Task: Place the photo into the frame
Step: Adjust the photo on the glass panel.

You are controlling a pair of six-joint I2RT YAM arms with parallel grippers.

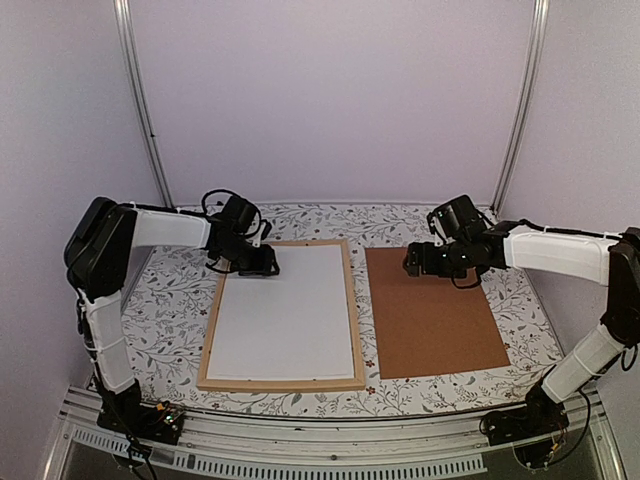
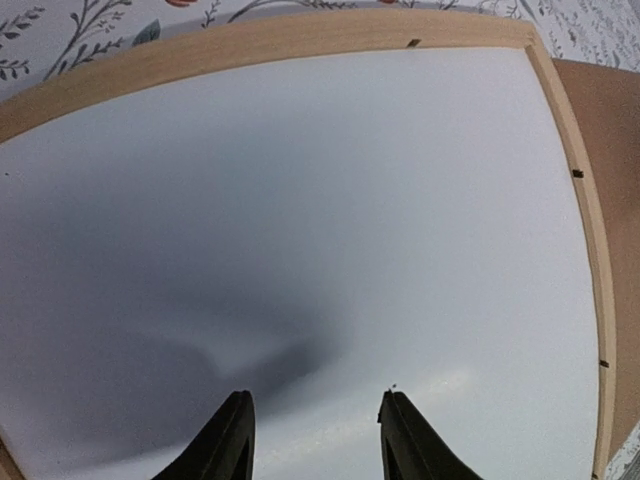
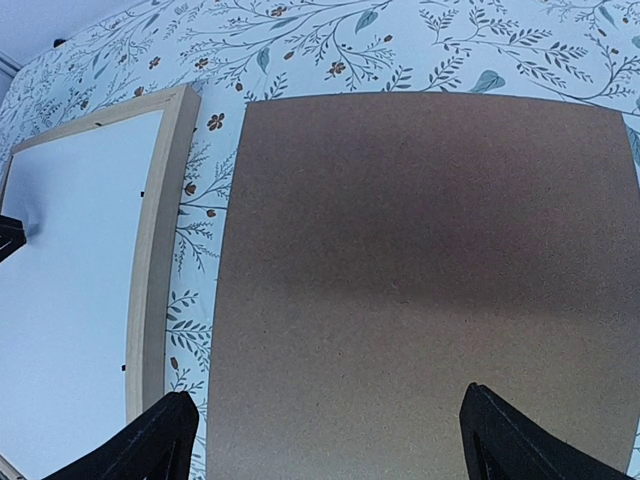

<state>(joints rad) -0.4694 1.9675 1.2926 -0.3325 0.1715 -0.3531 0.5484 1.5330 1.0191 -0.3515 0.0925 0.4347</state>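
Light wood frame (image 1: 280, 383) lies flat on the floral table (image 1: 170, 300), a white sheet (image 1: 285, 315) filling it (printed face unseen). Left gripper (image 2: 315, 397) above it: jaws partly apart, empty. Right gripper (image 3: 328, 392): spread wide, empty, above brown board (image 1: 435, 320).

White link covers (image 1: 170, 228), black joints (image 1: 95, 245), black end effectors (image 1: 263, 264) (image 1: 413, 262), loose black cables (image 1: 215, 197).

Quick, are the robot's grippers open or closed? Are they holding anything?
Left gripper: open, holding nothing, over the white sheet in the frame.
Right gripper: open wide, holding nothing, above the brown board.
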